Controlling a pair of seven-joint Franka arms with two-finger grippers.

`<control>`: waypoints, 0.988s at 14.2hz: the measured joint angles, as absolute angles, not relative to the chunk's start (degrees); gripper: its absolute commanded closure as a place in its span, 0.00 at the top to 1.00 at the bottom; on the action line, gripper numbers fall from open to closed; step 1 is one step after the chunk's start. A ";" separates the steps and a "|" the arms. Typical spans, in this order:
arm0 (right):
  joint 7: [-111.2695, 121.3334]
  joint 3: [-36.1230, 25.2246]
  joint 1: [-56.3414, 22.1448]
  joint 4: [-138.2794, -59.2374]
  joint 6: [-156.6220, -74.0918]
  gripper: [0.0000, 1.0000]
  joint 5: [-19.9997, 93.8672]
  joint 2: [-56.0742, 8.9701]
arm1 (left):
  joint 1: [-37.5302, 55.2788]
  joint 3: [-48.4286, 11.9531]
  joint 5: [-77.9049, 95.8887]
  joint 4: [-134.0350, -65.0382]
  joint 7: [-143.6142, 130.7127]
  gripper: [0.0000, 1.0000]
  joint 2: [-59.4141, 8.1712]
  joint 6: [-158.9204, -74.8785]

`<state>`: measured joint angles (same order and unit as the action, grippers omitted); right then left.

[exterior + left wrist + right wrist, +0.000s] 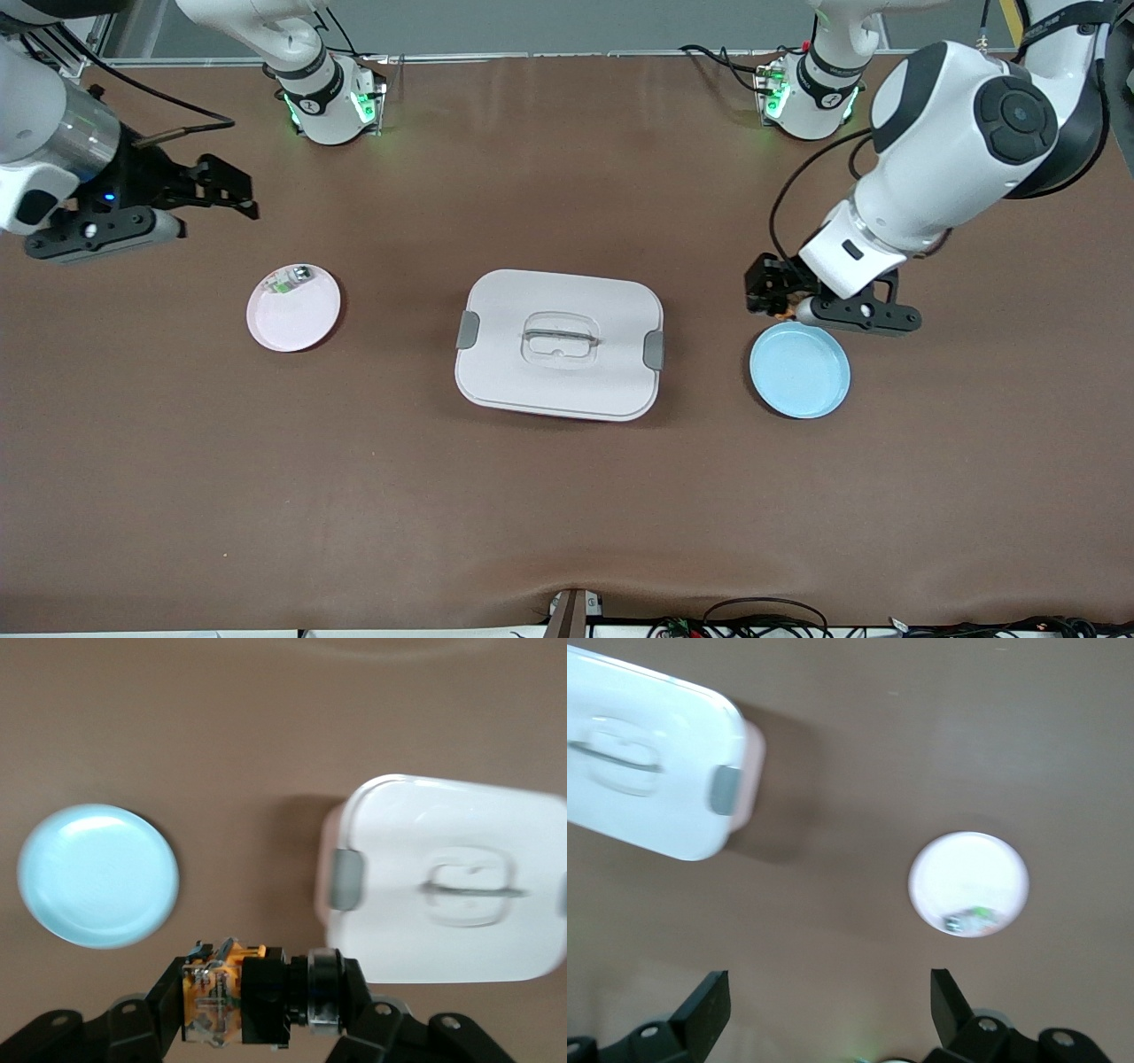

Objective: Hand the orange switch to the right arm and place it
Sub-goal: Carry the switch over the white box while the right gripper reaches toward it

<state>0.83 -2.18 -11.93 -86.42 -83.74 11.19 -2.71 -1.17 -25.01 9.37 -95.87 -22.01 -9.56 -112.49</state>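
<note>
Left gripper [257, 1005] clamps the orange switch [237, 1003].
It is high above the blue plate [800, 369]; right gripper [830, 1001] moves spread wide.

orange switch [237, 1003]: in the front view mostly hidden by left gripper [772, 299], only an orange speck shows
left gripper base: cut off by left wrist view's edge
right gripper [828, 997]: fingertips only, body cut off
part on pink plate [293, 307]: white-green, too small to identify

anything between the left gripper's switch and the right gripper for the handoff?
Yes: the white lidded box sits mid-table between them. The left gripper holds the orange switch high above the blue plate; the right gripper moves, jaws open, above the table.
</note>
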 measured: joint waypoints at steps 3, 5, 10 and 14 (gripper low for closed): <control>-2.80 -2.32 -11.98 -91.30 -88.66 1.00 19.38 -3.03 | 1.96 -27.86 10.73 -93.01 -37.87 0.00 -11.02 -112.46; -5.65 -2.26 -12.22 -95.11 -92.88 1.00 23.53 -2.84 | 6.52 -28.23 10.79 -90.82 -51.18 0.00 -12.39 -112.44; -12.67 -2.16 -15.00 -105.54 -105.36 1.00 33.55 1.90 | 16.16 -28.41 10.79 -86.78 -80.09 0.00 -17.41 -112.50; -19.32 -2.09 -19.04 -111.73 -113.65 1.00 37.71 5.95 | 20.05 -28.42 10.81 -83.24 -95.67 0.00 -20.77 -113.24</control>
<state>-19.32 -2.09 -19.04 -111.73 -113.65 37.71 5.95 20.05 -28.42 10.81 -83.24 -95.67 -20.77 -113.24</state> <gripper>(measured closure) 0.000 0.282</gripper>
